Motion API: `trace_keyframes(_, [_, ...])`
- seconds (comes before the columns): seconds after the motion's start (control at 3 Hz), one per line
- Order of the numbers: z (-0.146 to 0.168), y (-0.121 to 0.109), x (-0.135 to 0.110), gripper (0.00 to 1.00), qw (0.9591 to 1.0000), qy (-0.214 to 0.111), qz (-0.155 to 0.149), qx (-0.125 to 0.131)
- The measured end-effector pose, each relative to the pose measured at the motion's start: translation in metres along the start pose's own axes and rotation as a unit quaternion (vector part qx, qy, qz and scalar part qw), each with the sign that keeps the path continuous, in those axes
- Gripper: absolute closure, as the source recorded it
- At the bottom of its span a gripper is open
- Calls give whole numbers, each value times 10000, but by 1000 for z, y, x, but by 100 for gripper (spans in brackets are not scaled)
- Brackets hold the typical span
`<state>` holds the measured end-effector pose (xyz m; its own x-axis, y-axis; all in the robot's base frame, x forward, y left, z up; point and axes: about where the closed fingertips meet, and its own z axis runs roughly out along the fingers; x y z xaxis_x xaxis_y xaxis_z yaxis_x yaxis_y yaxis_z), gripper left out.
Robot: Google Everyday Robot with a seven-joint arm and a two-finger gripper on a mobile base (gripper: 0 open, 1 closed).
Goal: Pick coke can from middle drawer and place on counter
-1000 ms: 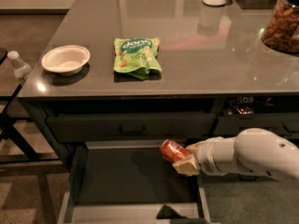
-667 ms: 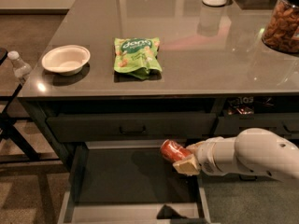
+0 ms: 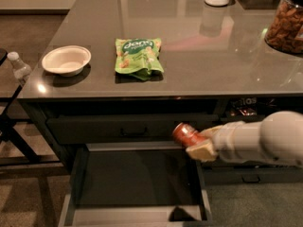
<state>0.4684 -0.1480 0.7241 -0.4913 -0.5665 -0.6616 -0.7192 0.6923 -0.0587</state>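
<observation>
While the counter (image 3: 203, 65) spread broad and glossy before me, the middle drawer (image 3: 132, 216) stood pulled open below its front edge, dark inside. The robot's pale arm (image 3: 265, 138) reached in from the right. Up on the counter a green snack bag (image 3: 138, 56) lay near the middle of the front edge, and a white bowl (image 3: 66, 59) sat toward the front left corner. The gripper (image 3: 199, 145) hung over the drawer's back right corner, just under the counter's front edge, clenched on the coke can (image 3: 185, 133), which was tilted, one end pointing up and left, clear of the drawer floor. To my eye the can looked stiff but thin-walled, smooth and somewhat slippery; full or drained, I couldn't tell. A hold across the middle of its round body seemed safest, firm enough not to slide yet not denting. The claw appeared to sit nearer its lower end, so I judged it might pivot.
</observation>
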Motion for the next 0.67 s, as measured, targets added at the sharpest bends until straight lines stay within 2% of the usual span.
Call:
trace_keyframes(0.33, [-48,-24,-17,100,9991,-112,-74,407])
trace_keyframes(0.67, [-48,-24,-17,100,9991,-112,-74,407])
